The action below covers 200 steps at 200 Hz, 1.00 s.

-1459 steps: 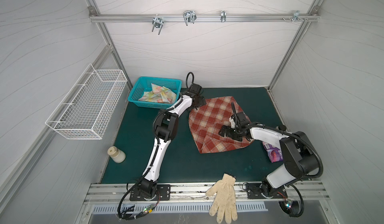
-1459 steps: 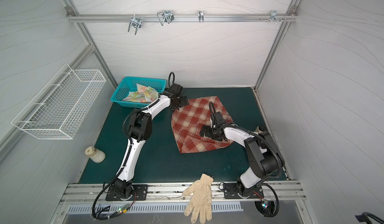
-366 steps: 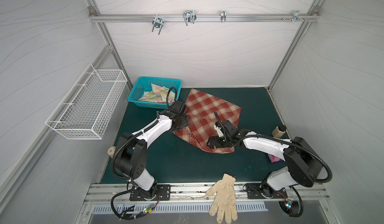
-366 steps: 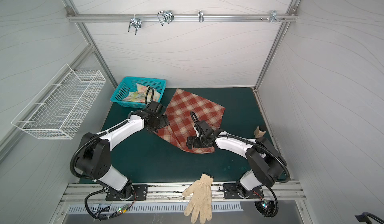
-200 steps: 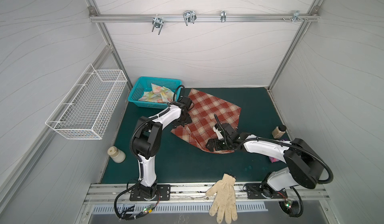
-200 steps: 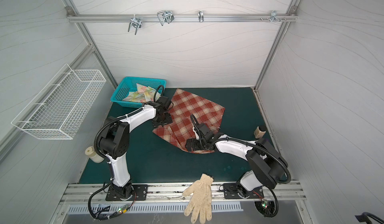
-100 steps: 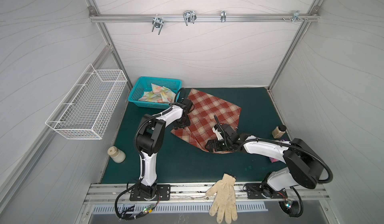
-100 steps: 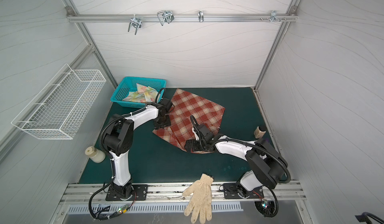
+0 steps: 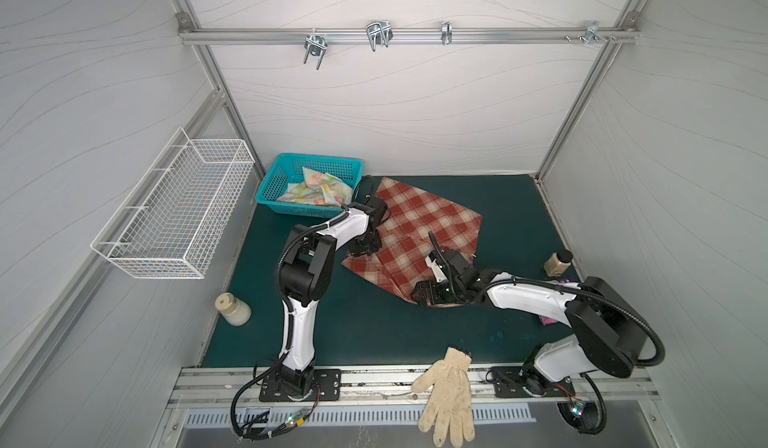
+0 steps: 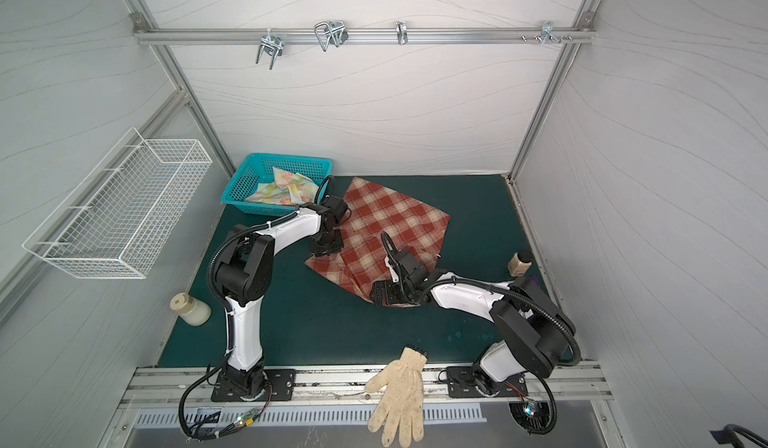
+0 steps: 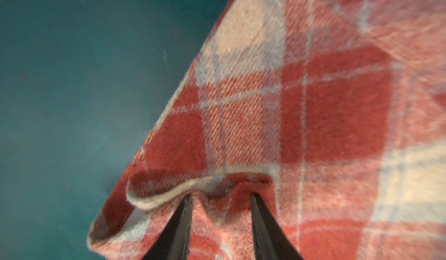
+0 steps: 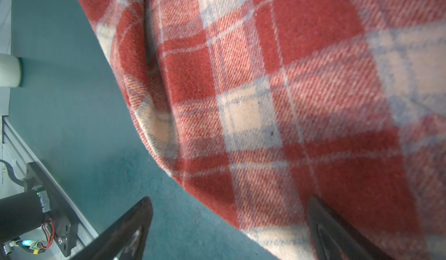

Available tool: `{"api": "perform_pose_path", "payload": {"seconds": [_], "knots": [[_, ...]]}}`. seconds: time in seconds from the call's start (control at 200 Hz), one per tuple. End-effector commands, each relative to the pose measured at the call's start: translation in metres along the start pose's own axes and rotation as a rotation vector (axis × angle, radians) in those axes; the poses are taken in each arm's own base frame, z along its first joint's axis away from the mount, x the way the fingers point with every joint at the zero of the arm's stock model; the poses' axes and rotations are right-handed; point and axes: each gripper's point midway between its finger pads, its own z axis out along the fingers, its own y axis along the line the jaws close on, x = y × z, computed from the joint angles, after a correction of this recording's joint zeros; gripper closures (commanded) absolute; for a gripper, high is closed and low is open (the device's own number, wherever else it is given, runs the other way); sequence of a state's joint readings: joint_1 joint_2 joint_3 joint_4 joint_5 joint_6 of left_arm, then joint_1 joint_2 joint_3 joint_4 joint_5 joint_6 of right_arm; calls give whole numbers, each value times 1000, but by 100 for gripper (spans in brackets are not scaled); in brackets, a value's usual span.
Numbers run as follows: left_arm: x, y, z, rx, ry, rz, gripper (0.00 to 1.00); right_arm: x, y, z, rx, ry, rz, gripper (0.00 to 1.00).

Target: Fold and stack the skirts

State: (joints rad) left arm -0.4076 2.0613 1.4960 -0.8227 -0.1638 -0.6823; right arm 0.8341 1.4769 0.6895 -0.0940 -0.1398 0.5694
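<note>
left gripper [image 11: 220, 195] pinching plaid skirt [image 9: 419, 230] edge; right gripper [image 12: 229, 205] wide.

Thick, fuzzy red and cream checked cloth skirt [image 9: 419, 234], woolly with a slanted weave. Thin, soft flowery pastel cloth skirt [image 9: 316, 187] in a shiny teal plastic basket [image 9: 272, 184]. Flat, dull dark green counter [image 9: 374, 325]. Bumpy cream knitted glove [image 9: 449, 392]. Smooth white wire basket [image 9: 178, 213]. Shiny grey metal rail [image 9: 415, 36].

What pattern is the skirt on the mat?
Rust-red and cream plaid; clearest in the right wrist view.
</note>
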Motion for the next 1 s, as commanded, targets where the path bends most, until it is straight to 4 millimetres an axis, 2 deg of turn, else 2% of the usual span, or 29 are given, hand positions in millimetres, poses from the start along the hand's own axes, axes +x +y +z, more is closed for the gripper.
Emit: {"api": "perform_pose_path", "payload": {"seconds": [0.0, 0.295, 0.47, 0.495, 0.635, 0.795, 0.996], "knots": [[-1, 2, 4, -27, 11, 8, 62, 8, 0, 5, -8, 20, 6, 1], [3, 2, 10, -27, 22, 20, 82, 11, -2, 6, 0, 25, 5, 1], [4, 2, 5, -12, 13, 22, 92, 10, -4, 5, 12, 24, 1, 1], [3, 2, 3, -9, 8, 22, 97, 10, -4, 5, 12, 24, 1, 1], [5, 2, -5, 15, -1, 26, 100, 9, -4, 4, 19, 24, -1, 1], [6, 5, -33, 76, -43, 23, 100, 3, -4, -8, 43, -11, -36, 1], [7, 16, -94, 193, -172, -7, 100, -11, -6, -32, 108, -74, -129, 1]]}}
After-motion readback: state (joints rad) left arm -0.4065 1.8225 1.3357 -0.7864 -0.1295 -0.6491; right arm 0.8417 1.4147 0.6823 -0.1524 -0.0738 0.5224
